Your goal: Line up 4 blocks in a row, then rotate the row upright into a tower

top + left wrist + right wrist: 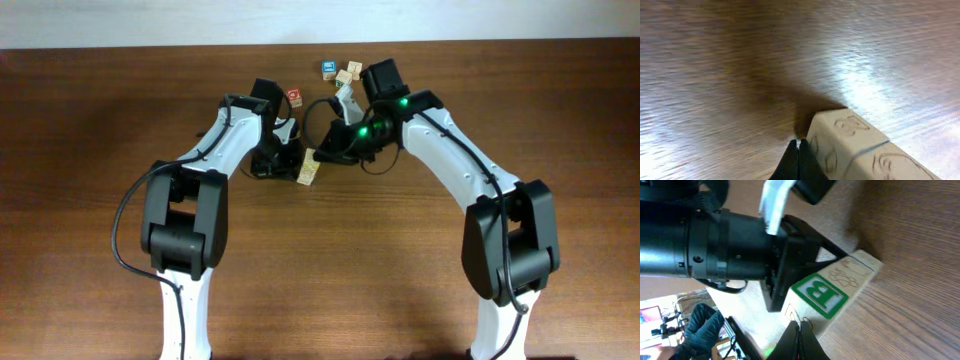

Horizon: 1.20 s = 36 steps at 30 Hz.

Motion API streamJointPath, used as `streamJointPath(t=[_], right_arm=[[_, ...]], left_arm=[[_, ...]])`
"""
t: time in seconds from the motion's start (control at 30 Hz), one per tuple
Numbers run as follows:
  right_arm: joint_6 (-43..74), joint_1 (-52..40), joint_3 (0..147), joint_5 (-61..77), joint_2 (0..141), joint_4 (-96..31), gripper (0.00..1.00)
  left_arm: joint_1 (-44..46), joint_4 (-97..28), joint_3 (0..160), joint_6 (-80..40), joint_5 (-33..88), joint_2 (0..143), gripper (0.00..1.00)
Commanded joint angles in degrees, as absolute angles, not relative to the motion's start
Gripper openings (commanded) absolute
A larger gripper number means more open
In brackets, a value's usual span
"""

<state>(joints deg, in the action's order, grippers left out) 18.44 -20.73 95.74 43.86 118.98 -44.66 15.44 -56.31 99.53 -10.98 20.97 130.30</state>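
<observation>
- Pale-wood blocks point(310, 168): two, one on top of the other near mid-worktop, between both pincers; one face carries a green B point(822, 294).
- Further blocks point(347, 74): loose cluster at 12 o'clock of the pair, near the far edge; one blue-faced.
- Red-ring cube point(294, 96): at 11 o'clock of the pair, apart.
- Left pincer point(798, 152): closed, empty, tips just beside the pair's end.
- Right pincer point(800, 332): closed, empty, tips at the pair's edge; contact unclear.
- Worktop point(100, 150): dark brown wood grain.
</observation>
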Motion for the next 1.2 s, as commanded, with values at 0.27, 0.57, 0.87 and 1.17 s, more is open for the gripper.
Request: streamJointPath(t=[0.27,0.57,0.87,1.17], right_arm=[[20.4,-21.8,94.8,36.5,120.5,-45.2,0.04],[21.5,-21.9,94.8,35.3,120.5,-43.9,0.04],[21.6,-22.6,94.8,35.3,120.5,-41.1,0.04],[21.8,-23.0,94.8,35.4,120.5,-40.3,0.08]], left_arm=[[17.1,-56.2,99.8,-14.4,20.8,130.4,0.00],[14.2,-56.2,99.8,-24.2,12.3,130.4,0.00],[8.9,-56.2,99.8,-24.8,10.0,130.4,0.00],[8.8,-56.2,99.8,-24.8,10.0,130.4,0.00]])
